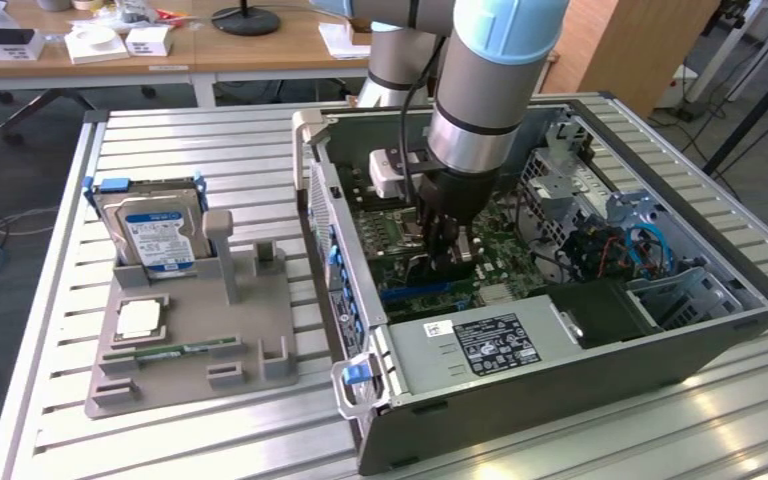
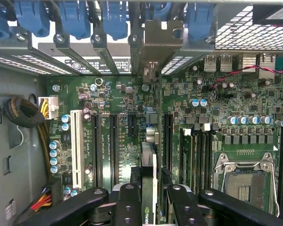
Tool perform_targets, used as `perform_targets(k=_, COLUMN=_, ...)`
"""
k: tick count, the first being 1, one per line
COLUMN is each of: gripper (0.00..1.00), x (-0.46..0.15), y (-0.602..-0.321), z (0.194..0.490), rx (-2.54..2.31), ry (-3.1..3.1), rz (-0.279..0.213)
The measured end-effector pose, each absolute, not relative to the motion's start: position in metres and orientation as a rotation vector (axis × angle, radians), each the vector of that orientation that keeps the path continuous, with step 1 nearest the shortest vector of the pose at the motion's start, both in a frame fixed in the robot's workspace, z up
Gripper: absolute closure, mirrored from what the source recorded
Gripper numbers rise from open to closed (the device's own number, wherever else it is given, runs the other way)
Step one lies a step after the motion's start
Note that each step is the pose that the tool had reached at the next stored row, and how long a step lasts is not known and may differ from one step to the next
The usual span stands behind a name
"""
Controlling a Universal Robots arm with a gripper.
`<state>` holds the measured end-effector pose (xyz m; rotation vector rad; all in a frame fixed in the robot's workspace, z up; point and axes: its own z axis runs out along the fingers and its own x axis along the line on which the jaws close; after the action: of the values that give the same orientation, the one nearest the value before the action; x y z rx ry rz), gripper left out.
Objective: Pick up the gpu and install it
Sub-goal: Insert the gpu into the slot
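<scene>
My gripper (image 1: 444, 235) reaches down into the open computer case (image 1: 544, 400), over the green motherboard (image 1: 491, 250). It is shut on the gpu (image 1: 440, 265), a thin dark card held on edge. In the wrist view the gpu (image 2: 148, 160) runs edge-on between my black fingers (image 2: 127, 202), with the gripper (image 2: 151, 190) clamped on both of its sides. Its metal end bracket (image 2: 158, 42) stands at the case's rear slot openings, among the blue clips (image 2: 114, 19). The card stands over the motherboard (image 2: 118, 94), between black expansion slots (image 2: 114, 146). Whether its edge is in a slot is hidden.
Left of the case, a grey fixture tray (image 1: 184, 330) holds a silver blue-labelled hard drive (image 1: 157, 235), a processor chip (image 1: 137, 320) and a green RAM stick (image 1: 171, 352). Inside the case are the power supply (image 1: 484, 345), a processor socket (image 2: 245, 181) and a cable bundle (image 2: 23, 115).
</scene>
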<state>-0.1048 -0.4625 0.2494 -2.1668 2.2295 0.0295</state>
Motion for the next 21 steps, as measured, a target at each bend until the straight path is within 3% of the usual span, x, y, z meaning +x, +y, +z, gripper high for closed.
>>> perform_targets(k=21, gripper=0.74, x=-0.1048, y=-0.4625, z=0.2468, rx=-2.167, ry=2.229, rz=0.030)
